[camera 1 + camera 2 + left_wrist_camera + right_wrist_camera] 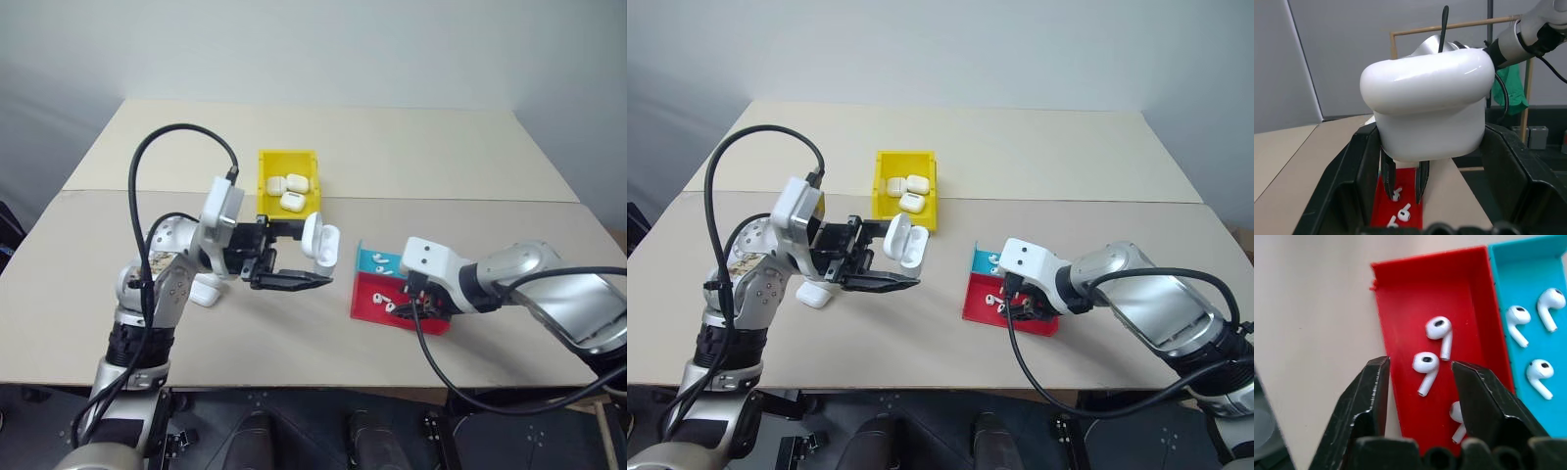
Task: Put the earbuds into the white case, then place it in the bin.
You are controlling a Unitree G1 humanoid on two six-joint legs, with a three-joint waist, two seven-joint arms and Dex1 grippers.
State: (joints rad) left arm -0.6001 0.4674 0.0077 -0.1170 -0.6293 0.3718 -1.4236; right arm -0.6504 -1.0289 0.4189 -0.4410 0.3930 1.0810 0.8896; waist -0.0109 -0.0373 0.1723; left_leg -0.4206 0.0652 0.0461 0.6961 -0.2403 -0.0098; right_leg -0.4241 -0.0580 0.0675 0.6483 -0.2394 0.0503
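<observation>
right gripper (1420, 382) sits low over the red tray (372, 299), fingers apart at a moderate gap with nothing between the pads; one finger (1369, 396) is over the bare table beside the tray's outer wall, the other (1484, 396) over the tray floor. three earbuds (1426, 364) lie loose in the red tray: one framed between the fingers, one just beyond it, a third partly hidden under the inner finger. blue tray (1533, 308) touches the red tray along one long side and holds three more earbuds, well spread. left gripper (294, 281) is held above the table, pointing level toward the robot's right, jaws closed on the white case (321, 243); the case stands upright on the fingers with its lid flipped open, clear of the table. in the left wrist view the case's rounded lid sits between the black fingers, and the red tray with earbuds shows below it. another closed white case (205, 291) lies on the table (441, 147) under the left arm. farther back, the bin (265, 166), yellow, stands near the seam between the two table tops, with three closed cases inside, clustered toward the near end; cannot tell whether they touch one another.
</observation>
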